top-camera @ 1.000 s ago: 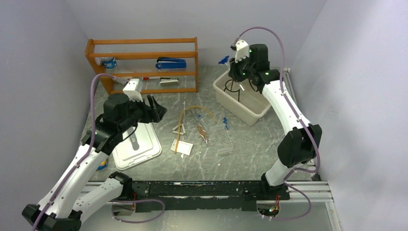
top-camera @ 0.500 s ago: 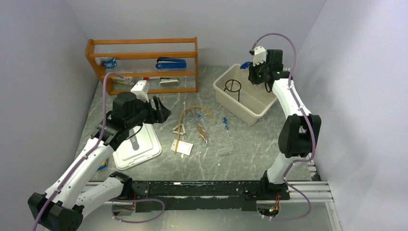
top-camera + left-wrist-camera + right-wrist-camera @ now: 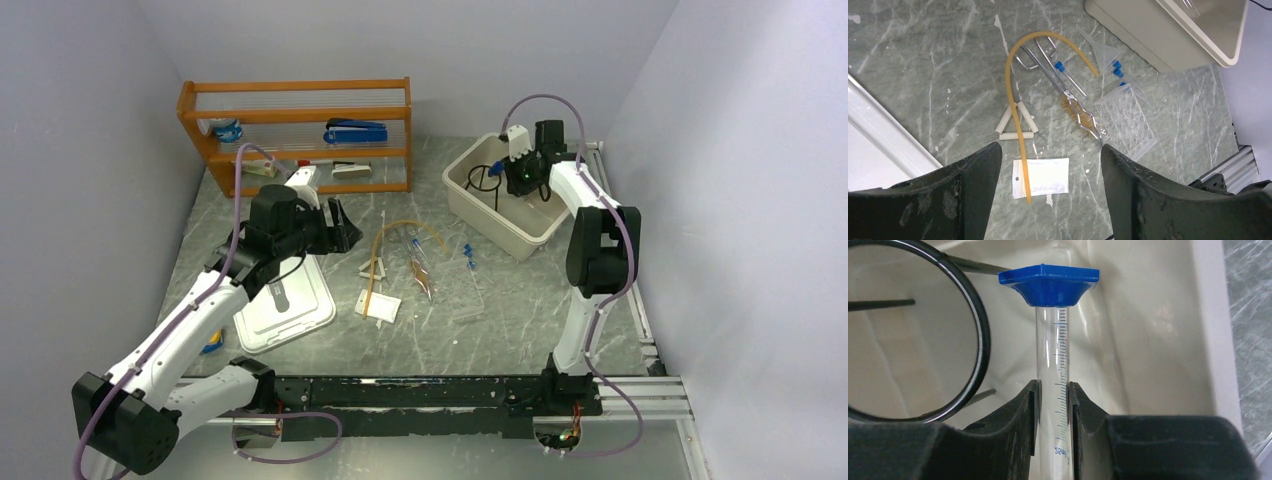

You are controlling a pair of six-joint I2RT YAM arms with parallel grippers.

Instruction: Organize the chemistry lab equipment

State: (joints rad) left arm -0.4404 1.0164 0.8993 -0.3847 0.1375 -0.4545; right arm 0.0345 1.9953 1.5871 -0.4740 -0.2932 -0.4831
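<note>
- Our right gripper (image 3: 1053, 390) pinches a clear graduated cylinder (image 3: 1052, 350) by its tube. The long axis runs straight out from the fingers, blue foot leading, inside the beige bin (image 3: 1158, 340) beside the black tripod ring (image 3: 980, 340).
- Our left gripper (image 3: 1050, 152) hangs spread and empty above the loose items.
- The amber rubber tubing (image 3: 1010, 80) lies below it, its straight run passing between the fingers onto the white packet (image 3: 1045, 176). We judge the left arm far nearer.
- The triangle (image 3: 1017, 122), metal tongs (image 3: 1068, 92) and clear rack (image 3: 1125, 117) lie just beyond.
</note>
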